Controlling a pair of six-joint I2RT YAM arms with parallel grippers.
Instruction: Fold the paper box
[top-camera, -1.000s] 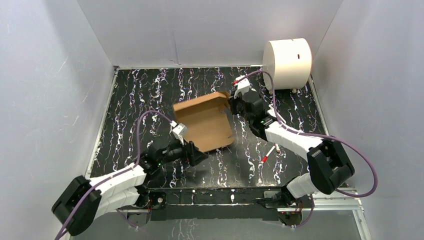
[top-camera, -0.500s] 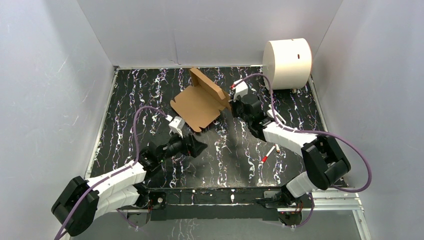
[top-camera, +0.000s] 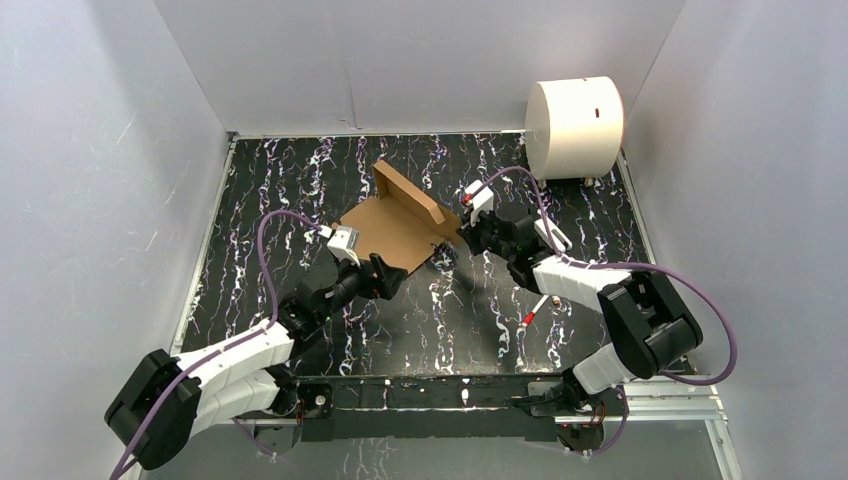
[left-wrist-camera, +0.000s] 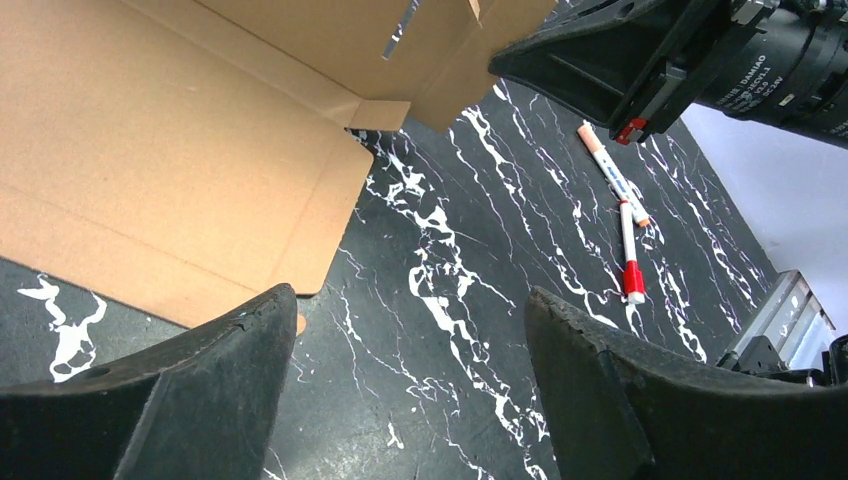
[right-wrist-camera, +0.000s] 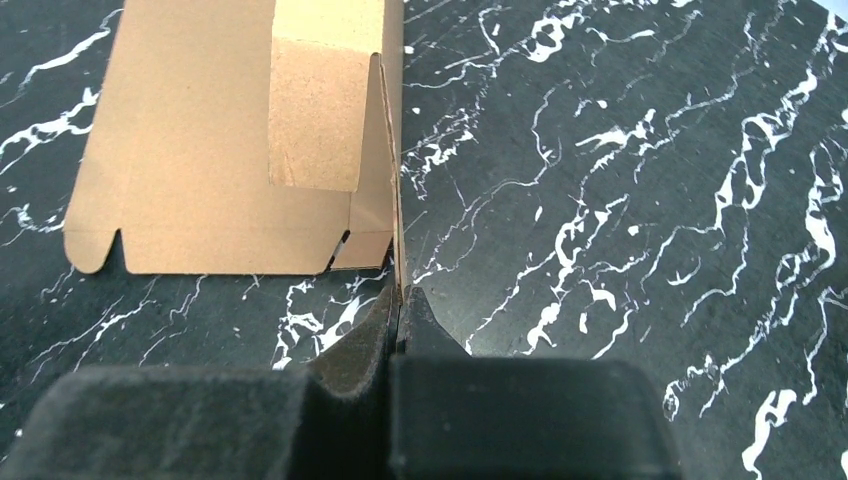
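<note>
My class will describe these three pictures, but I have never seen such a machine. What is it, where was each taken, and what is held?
Two robot arms stand at the near edge of a black marbled table. One picture looks down from above; the other two come from a camera on each wrist. The right gripper is pinched shut on an upright flap of the brown paper box. The left gripper is open and empty beside the box. Two markers and a white cylinder are also there.
</note>
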